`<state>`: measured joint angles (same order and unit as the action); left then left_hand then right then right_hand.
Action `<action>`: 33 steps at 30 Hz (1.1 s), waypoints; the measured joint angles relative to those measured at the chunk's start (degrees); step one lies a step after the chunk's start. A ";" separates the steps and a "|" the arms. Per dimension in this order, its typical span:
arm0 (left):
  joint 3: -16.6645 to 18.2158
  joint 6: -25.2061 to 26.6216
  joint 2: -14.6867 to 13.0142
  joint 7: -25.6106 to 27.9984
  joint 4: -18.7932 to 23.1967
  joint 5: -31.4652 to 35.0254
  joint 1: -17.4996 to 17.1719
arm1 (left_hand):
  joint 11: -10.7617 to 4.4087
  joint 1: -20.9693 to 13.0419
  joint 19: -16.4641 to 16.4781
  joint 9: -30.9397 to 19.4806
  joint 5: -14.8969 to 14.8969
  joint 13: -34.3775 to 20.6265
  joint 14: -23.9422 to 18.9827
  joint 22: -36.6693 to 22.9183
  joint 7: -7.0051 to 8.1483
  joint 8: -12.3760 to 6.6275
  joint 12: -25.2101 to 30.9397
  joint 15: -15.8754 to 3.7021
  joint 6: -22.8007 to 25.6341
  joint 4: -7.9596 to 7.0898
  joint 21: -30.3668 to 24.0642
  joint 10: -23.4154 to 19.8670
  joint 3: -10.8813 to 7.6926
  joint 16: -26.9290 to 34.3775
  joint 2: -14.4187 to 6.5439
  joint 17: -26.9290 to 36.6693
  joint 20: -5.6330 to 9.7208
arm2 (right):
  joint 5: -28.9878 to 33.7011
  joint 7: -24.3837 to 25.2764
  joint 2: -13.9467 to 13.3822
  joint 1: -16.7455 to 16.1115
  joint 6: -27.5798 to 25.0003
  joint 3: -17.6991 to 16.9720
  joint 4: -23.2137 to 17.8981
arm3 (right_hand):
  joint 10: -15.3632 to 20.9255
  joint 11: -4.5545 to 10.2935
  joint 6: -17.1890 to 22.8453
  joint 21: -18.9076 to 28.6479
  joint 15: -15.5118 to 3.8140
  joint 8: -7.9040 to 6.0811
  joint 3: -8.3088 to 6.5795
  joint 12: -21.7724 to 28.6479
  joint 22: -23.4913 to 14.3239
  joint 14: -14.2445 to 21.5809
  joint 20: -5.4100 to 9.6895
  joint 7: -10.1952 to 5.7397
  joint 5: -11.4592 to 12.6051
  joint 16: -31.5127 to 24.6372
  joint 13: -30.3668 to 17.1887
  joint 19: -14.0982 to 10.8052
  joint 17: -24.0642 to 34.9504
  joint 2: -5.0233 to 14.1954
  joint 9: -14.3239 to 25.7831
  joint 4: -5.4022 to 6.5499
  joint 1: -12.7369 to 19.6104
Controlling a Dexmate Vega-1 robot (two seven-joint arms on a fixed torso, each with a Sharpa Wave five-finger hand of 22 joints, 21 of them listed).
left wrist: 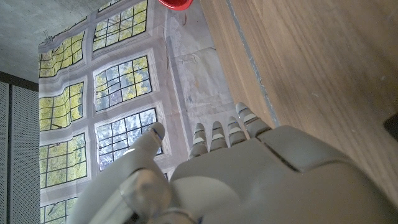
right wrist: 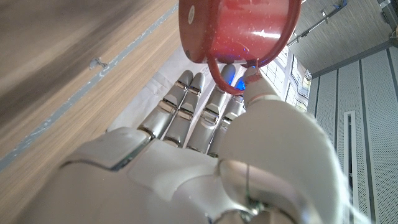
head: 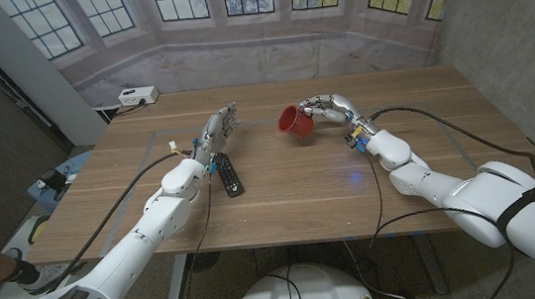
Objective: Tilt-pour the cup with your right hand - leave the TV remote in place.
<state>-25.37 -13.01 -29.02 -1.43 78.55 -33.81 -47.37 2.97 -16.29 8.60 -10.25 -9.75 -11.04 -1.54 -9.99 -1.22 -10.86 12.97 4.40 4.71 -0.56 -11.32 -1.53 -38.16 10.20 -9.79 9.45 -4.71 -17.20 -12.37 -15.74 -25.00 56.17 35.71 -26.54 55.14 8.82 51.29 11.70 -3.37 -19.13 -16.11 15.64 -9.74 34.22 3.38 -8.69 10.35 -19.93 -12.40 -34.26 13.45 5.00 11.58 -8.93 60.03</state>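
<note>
Lying beside left hand (head: 219,128): remote (head: 228,174).

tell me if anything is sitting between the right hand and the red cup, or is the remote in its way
Nothing visible stands between them: the right hand already holds the red cup by its handle, tilted above the table. The TV remote lies apart, beside the left hand.
</note>
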 measured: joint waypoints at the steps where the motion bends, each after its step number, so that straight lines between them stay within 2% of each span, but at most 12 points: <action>1: -0.02 0.02 0.01 -0.03 -0.05 -0.01 0.05 | 0.00 0.00 0.00 0.00 0.00 0.00 0.00 0.00 0.00 0.00 0.00 0.00 0.00 0.00 0.00 0.00 0.00 0.00 0.00 0.00 0.00 | 0.00 0.06 -0.02 -0.02 0.00 -0.02 -0.01 | 0.00 0.00 0.00 0.00 0.00 0.00 0.21 0.00 0.00 0.00 0.00 0.00 0.00 0.00 0.00 0.00 0.00 0.00 0.00 -0.09 0.00; 16: -0.34 0.39 0.53 -0.79 -1.26 -0.21 1.08 | 0.11 0.00 0.11 0.00 0.00 0.00 0.00 0.00 0.00 0.00 -0.26 0.00 0.00 0.00 0.00 -0.11 0.00 0.00 0.00 0.00 0.11 | 0.06 0.77 -0.72 -0.35 0.00 -0.45 -0.76 | 0.82 -0.19 1.01 0.00 0.12 0.13 0.31 0.00 0.00 0.71 -0.41 0.22 0.00 -0.23 0.00 -0.40 0.28 0.45 0.03 0.01 0.45; 18: -0.39 0.39 0.65 -0.87 -1.54 -0.23 1.26 | 0.11 0.00 0.11 0.00 0.00 0.00 0.00 0.00 0.00 0.00 -0.26 0.00 0.00 0.00 0.00 -0.11 0.00 0.00 0.00 0.00 0.11 | 0.13 0.84 -1.05 -0.47 -0.01 -0.50 -1.27 | 1.13 0.11 1.01 0.00 0.12 -0.17 0.31 0.00 0.00 0.71 -0.41 0.22 0.00 -0.23 0.00 -0.41 0.28 0.46 0.01 0.01 0.46; 33: -0.48 0.18 1.17 -1.13 -2.52 -0.31 1.67 | -0.21 0.00 0.11 0.00 0.00 0.00 0.00 0.00 0.00 0.00 -0.26 0.00 0.00 0.00 0.00 -0.42 0.00 0.00 0.00 0.00 0.11 | 1.26 0.67 -4.44 -1.75 -2.00 -0.56 -6.89 | 1.43 -0.19 1.83 0.00 -0.01 -0.38 0.63 0.00 0.00 1.45 -0.10 0.43 0.00 -0.44 0.00 -0.71 0.28 0.45 0.28 0.01 0.46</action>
<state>-25.86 -12.83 -27.84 -2.57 76.03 -34.12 -45.70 2.76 -16.29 8.70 -10.25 -9.75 -11.04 -1.54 -9.99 -1.22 -10.86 12.71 4.40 4.70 -0.56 -11.32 -1.95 -38.16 10.20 -9.79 9.46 -4.60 -15.94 -11.71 -20.17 -26.74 54.16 35.15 -33.43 56.56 8.63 53.12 11.70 -3.37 -19.51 -15.48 15.65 -9.74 35.67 3.29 -8.27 10.35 -20.37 -12.40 -34.97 13.73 5.44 11.85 -8.92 60.49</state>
